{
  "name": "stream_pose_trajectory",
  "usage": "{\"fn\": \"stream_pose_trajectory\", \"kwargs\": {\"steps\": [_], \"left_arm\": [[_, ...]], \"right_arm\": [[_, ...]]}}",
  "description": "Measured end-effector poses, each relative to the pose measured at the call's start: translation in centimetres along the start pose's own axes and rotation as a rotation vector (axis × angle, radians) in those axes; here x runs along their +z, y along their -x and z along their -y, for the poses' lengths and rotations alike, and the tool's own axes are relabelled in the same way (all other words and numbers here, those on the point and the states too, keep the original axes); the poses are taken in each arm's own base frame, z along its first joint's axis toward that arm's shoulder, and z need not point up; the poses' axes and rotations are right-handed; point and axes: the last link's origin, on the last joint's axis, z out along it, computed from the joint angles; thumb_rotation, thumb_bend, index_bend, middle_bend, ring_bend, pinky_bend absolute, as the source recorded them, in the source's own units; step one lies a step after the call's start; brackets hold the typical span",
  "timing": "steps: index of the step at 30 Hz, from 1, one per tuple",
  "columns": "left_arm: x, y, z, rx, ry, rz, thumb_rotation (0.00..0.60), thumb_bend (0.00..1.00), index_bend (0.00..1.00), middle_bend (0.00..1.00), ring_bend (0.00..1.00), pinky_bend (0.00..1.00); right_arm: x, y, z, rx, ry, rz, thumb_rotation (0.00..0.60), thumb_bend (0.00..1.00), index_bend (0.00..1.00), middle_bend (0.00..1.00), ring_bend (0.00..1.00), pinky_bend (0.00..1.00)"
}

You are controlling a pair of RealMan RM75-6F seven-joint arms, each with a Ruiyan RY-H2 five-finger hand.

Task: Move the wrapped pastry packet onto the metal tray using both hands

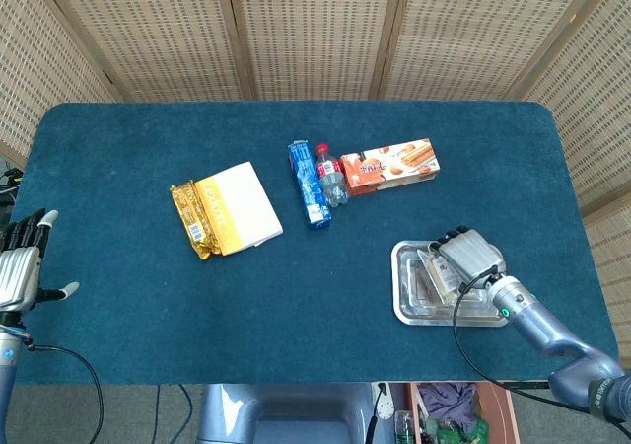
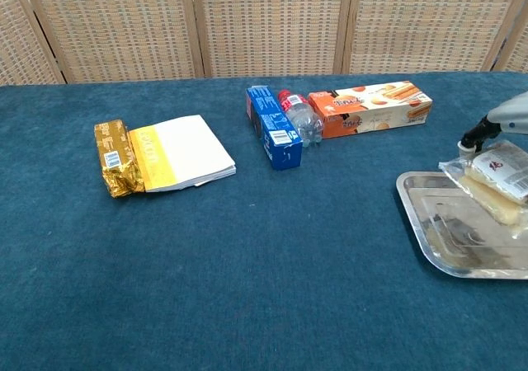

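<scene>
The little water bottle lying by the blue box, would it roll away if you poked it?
Probably not far. The water bottle lies on its side, so it could roll, but it is wedged between the blue box and the orange biscuit box. It looks clear and small, so likely light.

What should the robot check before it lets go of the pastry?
1. Pastry packet is over the metal tray: ok.
2. Packet is resting flat on the tray floor: cannot tell; in the chest view it looks slightly raised.
3. Right robot hand has hold of the packet: ok.
4. Left robot hand is helping, as the task wants both hands: not ok; it is at the left table edge, fingers apart.
5. Tray has nothing else inside: ok.
6. Biscuit box and bottle are apart from the tray: ok.
</scene>
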Motion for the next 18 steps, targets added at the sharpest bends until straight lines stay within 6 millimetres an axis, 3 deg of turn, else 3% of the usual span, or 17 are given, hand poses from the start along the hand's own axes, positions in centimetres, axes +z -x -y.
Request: {"fn": "stream_pose_trajectory", "kwargs": {"steps": [4, 9, 14, 18], "left_arm": [[0.0, 0.0, 0.0, -0.003, -0.001, 0.0, 0.6, 0.0, 0.0, 0.0, 0.0, 0.0], [-0.2, 0.0, 0.0, -0.007, 0.002, 0.003, 0.6, 0.0, 0.0, 0.0, 0.0, 0.0], [-0.6, -0.1, -0.2, -0.013, 0.017, -0.007, 0.6, 0.0, 0.0, 0.0, 0.0, 0.0], [-1.2, -0.1, -0.3, -0.016, 0.04, -0.022, 0.6, 0.0, 0.0, 0.0, 0.0, 0.0]], "right_arm": [[-0.7, 0.2, -0.5, 0.042, 0.04, 0.036, 0.6, 0.0, 0.0, 0.0, 0.0, 0.0], [-2.4, -1.1, -0.4, 0.069, 0.05, -0.024, 0.6, 0.0, 0.0, 0.0, 0.0, 0.0], [-5.4, -2.3, -0.4, 0.095, 0.078, -0.171, 0.6, 0.0, 0.0, 0.0, 0.0, 0.0], [-8.3, -2.0, -0.8, 0.134, 0.133, -0.309, 0.6, 0.0, 0.0, 0.0, 0.0, 0.0]]}}
